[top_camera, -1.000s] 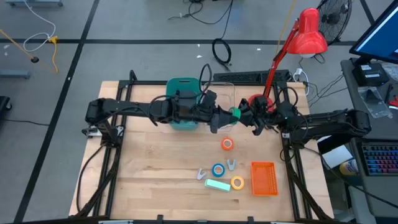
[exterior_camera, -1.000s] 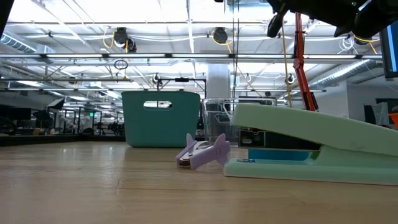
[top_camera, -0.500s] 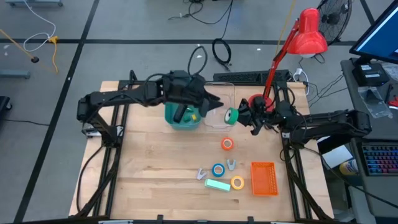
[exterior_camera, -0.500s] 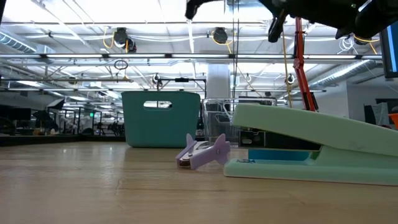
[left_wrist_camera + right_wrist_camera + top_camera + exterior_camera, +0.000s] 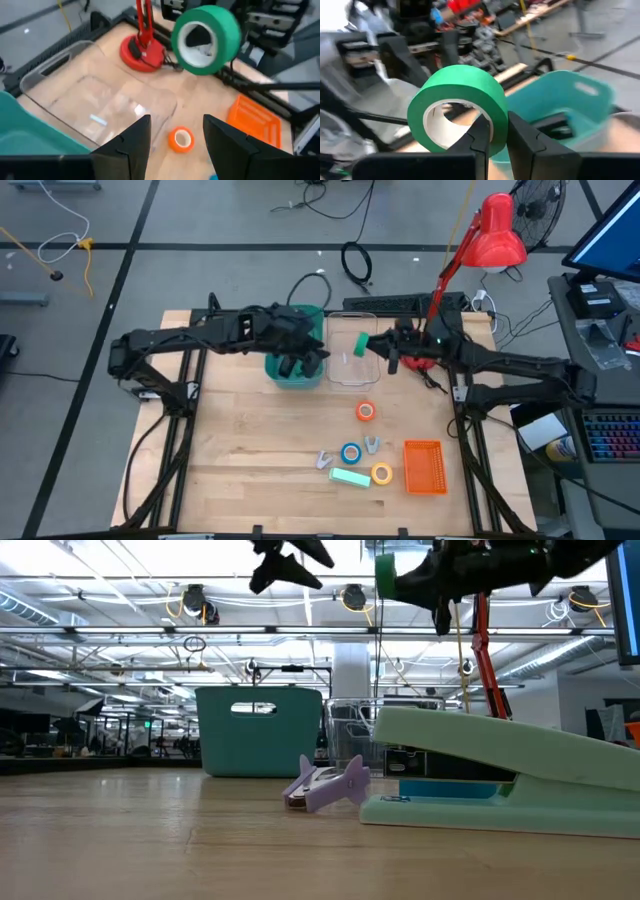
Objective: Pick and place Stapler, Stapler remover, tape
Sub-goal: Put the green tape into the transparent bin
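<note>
The right tool (image 5: 366,344) pinches the green tape (image 5: 361,345) by its rim above the clear bin (image 5: 340,370), at the tabletop's (image 5: 250,450) 12 o'clock. The left tool (image 5: 300,365), fingers parted and empty, hovers over the teal bin (image 5: 310,315).
</note>
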Controlling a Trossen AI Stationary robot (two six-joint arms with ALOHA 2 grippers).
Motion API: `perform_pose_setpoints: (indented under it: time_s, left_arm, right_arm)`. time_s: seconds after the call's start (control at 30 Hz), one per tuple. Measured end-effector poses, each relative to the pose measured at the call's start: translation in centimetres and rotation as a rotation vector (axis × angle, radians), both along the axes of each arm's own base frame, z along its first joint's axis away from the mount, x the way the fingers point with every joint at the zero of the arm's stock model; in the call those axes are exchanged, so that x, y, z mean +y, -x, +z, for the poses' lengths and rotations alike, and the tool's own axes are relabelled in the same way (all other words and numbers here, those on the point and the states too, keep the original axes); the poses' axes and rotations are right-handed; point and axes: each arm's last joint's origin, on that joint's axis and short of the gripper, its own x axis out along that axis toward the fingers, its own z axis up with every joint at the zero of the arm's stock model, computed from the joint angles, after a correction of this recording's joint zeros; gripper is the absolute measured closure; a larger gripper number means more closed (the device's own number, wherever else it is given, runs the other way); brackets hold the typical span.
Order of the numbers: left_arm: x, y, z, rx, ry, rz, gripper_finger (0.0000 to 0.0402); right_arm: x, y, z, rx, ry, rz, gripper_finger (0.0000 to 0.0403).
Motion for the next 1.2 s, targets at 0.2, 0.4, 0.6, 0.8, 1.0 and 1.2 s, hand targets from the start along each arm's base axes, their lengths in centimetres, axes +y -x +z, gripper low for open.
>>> perform_pose_setpoints:
  time_s: [0.2, 0.4, 0.6, 0.8, 1.0, 1.2]
  left_arm:
    - [0.4, 3.4, -2.5, -0.128, -0.026, 0.029, 0.0233]
    - [0.2, 7.2, -4.1, -0.229, -0.066, 0.047, 0.0244]
    - [-0.3, 10.8, -5.2, -0.346, -0.065, 0.093, 0.0245]
    - [-1.2, 14.0, -6.2, -0.442, -0.092, 0.107, 0.0245]
    - [-1.4, 16.4, -7.3, -0.488, -0.135, 0.18, 0.0245]
    - [-1.4, 18.0, -8.4, -0.508, -0.133, 0.225, 0.0245]
  right_arm:
    - [-2.0, -0.3, 0.8, 0.123, 0.01, -0.038, 0.0372]
    - [-3.7, -2.3, 0.3, 0.204, -0.016, -0.033, 0.0372]
    - [-5.3, -5.2, 0.0, 0.335, -0.022, -0.019, 0.0372]
    - [-6.6, -6.6, -0.4, 0.542, -0.026, -0.095, 0.0372]
    - [-8.5, -7.4, -1.2, 0.687, -0.107, -0.137, 0.0372]
    - [-10.7, -8.4, -2.9, 0.768, -0.172, -0.16, 0.0372]
